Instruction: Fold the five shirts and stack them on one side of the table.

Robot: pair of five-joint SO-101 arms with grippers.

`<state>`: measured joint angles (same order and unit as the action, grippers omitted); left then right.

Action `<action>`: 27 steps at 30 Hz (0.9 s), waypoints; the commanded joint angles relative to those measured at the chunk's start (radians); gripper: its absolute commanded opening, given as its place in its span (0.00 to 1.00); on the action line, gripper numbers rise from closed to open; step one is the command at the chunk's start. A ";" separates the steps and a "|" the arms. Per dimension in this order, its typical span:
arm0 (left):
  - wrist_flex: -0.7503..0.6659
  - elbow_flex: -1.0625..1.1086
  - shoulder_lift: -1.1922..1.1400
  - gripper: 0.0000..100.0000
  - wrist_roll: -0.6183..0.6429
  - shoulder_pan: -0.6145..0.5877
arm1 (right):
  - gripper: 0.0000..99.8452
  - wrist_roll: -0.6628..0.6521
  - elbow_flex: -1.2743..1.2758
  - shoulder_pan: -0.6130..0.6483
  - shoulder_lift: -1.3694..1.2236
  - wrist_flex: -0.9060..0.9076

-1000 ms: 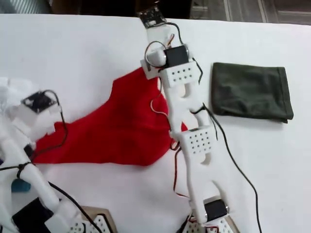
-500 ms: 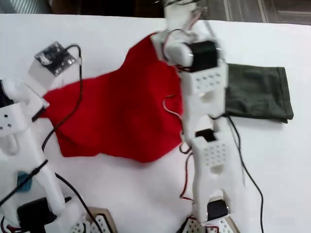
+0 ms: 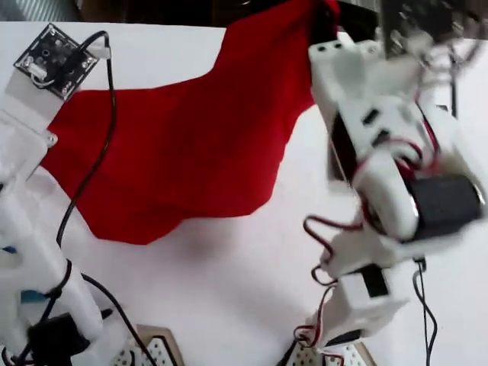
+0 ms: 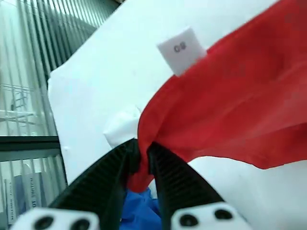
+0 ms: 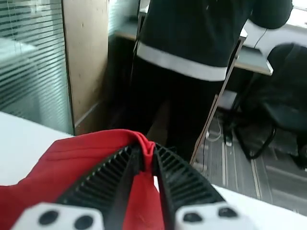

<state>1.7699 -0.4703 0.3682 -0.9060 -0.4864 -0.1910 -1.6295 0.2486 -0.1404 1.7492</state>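
Red shirt (image 3: 175, 152) spread wide between the two arms, over the white table (image 3: 229, 297); one corner pulled up toward the far edge beside the right arm (image 3: 396, 175), the other corner out by the left arm (image 3: 30, 229); lower edge sags in a curve between them, with a faint shadow on the table under it.

Left hand (image 4: 143, 154): black fingers pinched together on a bunched edge of the red shirt, cloth fanning out from the grip; a small white tag (image 4: 182, 49) stands up from the shirt's edge farther off; a bit of blue cloth (image 4: 139, 213) shows under the fingers and a white lump of fabric (image 4: 120, 132) lies on the table just beyond them.

Right hand (image 5: 145, 155): ribbed fingers clamped on a raised fold of the red shirt, the fold peaking at the fingertips; the rest of the cloth drapes away to one side.
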 commanded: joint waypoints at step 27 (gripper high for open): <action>-0.046 0.189 0.496 0.03 0.012 0.075 | 0.02 -0.121 -0.020 -0.166 0.421 0.018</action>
<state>1.7561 -0.2846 0.8608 -0.8999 -0.4158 -0.3046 -1.6402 0.0967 0.2585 1.7492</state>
